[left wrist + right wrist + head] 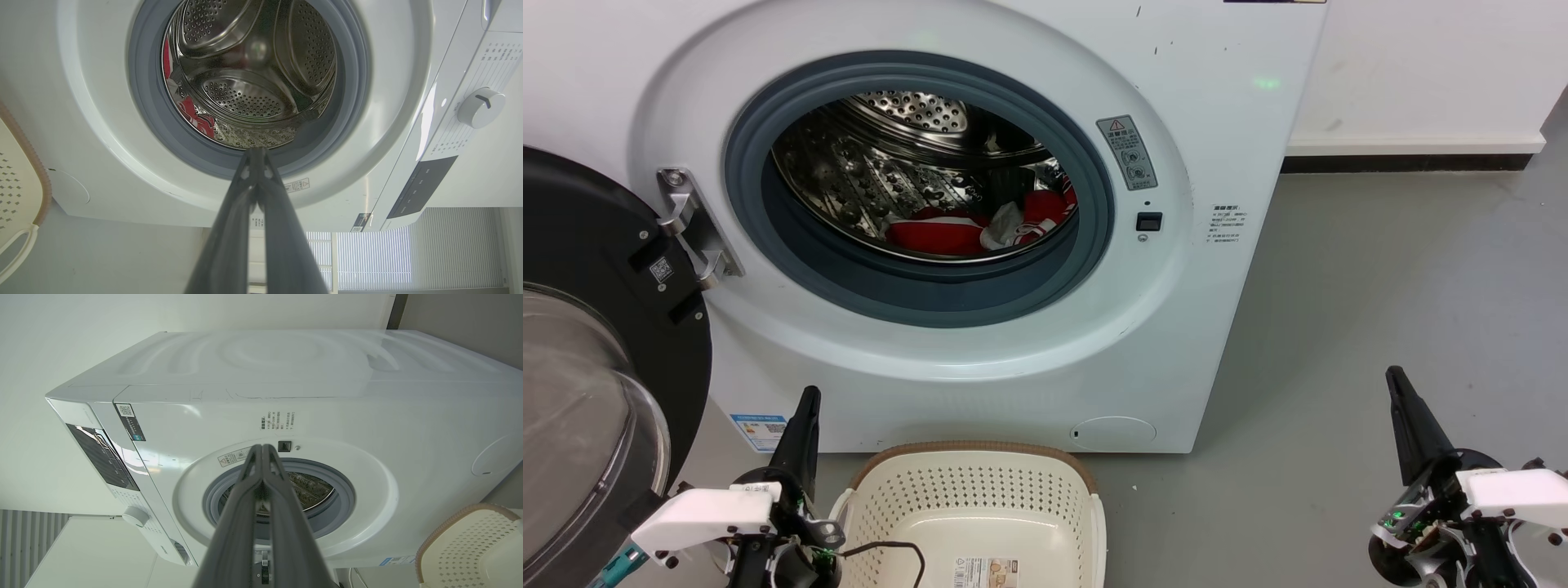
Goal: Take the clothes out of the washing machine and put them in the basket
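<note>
The white washing machine (1192,98) fills the head view, its black-framed glass door (580,367) swung open at the left. Red clothes (935,235) with white parts lie at the bottom of the steel drum, also glimpsed as clothes (192,116) in the left wrist view. The cream basket (907,490) stands on the floor before the machine, with nothing in it but a label sticker. My left gripper (806,404) is shut beside the basket's left rim, fingertips pressed together as the left gripper (256,153) faces the porthole. My right gripper (1396,380) is shut over the floor at the right; the right gripper (261,449) holds nothing.
Grey floor (1380,286) stretches to the right of the machine up to a white wall with a dark skirting. The open door takes up the space at the lower left. The basket (470,547) also shows in the right wrist view.
</note>
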